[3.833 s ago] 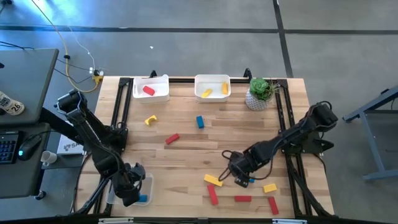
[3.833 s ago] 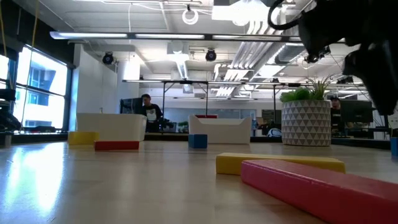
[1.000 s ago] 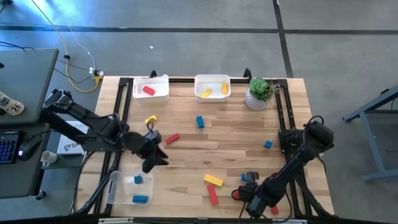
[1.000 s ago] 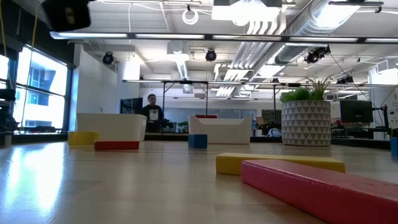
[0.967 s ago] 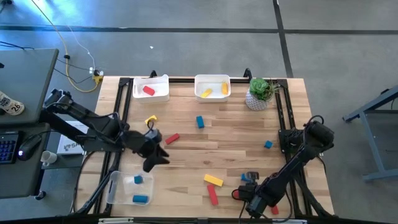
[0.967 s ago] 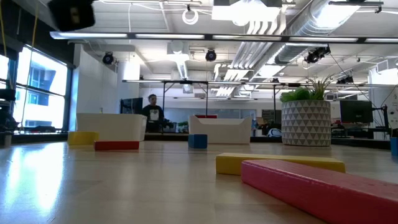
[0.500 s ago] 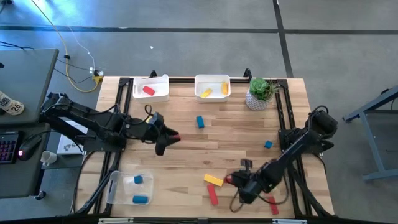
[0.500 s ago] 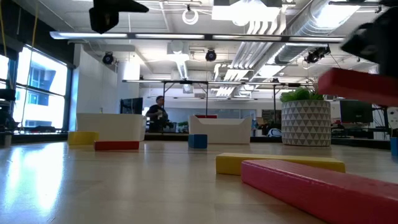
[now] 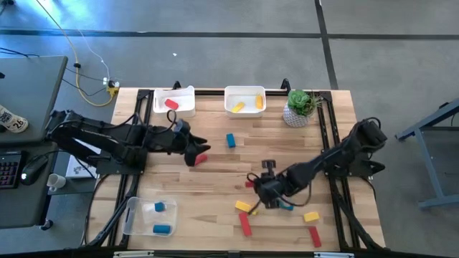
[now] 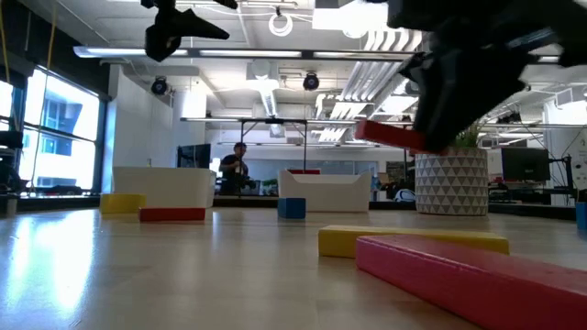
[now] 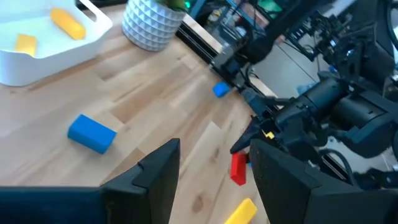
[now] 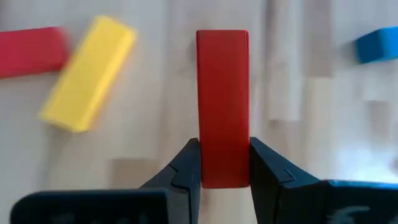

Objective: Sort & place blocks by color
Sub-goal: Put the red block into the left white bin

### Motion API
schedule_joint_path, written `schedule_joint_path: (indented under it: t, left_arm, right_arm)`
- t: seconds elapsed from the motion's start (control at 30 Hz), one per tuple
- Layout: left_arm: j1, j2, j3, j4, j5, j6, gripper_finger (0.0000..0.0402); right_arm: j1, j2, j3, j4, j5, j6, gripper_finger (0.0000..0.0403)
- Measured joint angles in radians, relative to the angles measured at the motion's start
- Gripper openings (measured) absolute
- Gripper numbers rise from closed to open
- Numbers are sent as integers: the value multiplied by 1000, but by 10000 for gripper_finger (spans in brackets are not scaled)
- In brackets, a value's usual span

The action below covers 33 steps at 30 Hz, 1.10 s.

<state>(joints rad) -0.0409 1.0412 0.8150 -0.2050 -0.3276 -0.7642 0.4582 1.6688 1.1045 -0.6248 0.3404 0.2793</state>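
My right gripper (image 9: 258, 184) hangs over the middle of the table, shut on a red block (image 12: 222, 93), which also shows in the air in the low view (image 10: 390, 135). My left gripper (image 9: 194, 151) hovers open at the left, right beside a red block (image 9: 202, 158) that lies flat on the wood; its fingers (image 11: 155, 174) hold nothing. A blue block (image 9: 231, 140) lies farther right. A yellow block (image 9: 244, 206) and a red one (image 9: 246, 224) lie near the front edge. My right gripper pinches the red block's two long sides (image 12: 222, 134) between its two fingers (image 12: 186, 168), near one end. The rest of the bar sticks out ahead of the fingers. The block is lifted clear of the table and nearly level in the low view.
Two white bins stand at the far edge, one with a red block (image 9: 171, 104), one with yellow blocks (image 9: 239, 107). A potted plant (image 9: 300, 107) stands far right. A clear bin (image 9: 133, 215) at the near left holds blue blocks. More blocks (image 9: 311, 216) lie near right.
My right gripper has risen from the near edge with the red block and carried it toward the table's middle, clear of the wood. My left gripper has moved from over the clear bin toward the far edge, up to the red block at the left.
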Motion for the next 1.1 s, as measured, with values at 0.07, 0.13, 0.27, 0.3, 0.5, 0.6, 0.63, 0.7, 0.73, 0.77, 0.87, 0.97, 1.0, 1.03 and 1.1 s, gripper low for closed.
schedule_joint_path:
  t: [0.07,0.13,0.27,0.3,0.5,0.6,0.63,0.7,0.73,0.77,0.87,0.97,1.0,1.03,1.1]
  left_arm:
    - [18,0,0,0,1,-1,184]
    - [34,0,0,0,1,-6,184]
    - [61,0,0,0,2,-18,184]
    - [67,0,0,0,2,-18,184]
    - [98,0,0,0,2,-81,184]
    - [108,0,0,1,2,-97,184]
    - [109,0,0,1,2,-99,184]
    - [112,1,0,1,2,-117,184]
    - [113,4,0,5,2,-125,184]
    - [113,10,0,14,2,-128,184]
    - [113,32,0,55,2,-131,184]
    - [113,75,0,97,2,-125,184]
    - [113,88,0,106,3,-125,184]
    - [113,100,0,120,2,-124,184]
    - [114,127,0,159,2,-123,184]
  right_arm:
    - [-41,0,0,1,21,-48,73]
    - [-76,0,0,3,58,-86,73]
    - [-131,0,0,47,142,-170,73]
    - [-142,0,0,65,166,-189,73]
    - [-193,0,0,215,334,-315,73]
    - [-208,0,1,297,413,-380,73]
    - [-212,0,1,331,428,-403,73]
    - [-222,0,1,402,443,-450,73]
    - [-227,0,1,440,442,-472,73]
    - [-231,0,1,473,443,-492,73]
    - [-242,0,2,558,454,-533,73]
    - [-245,0,2,599,476,-551,82]
    - [-245,0,2,601,481,-551,85]
    - [-245,0,2,600,484,-550,86]
    - [-245,0,2,599,485,-551,85]
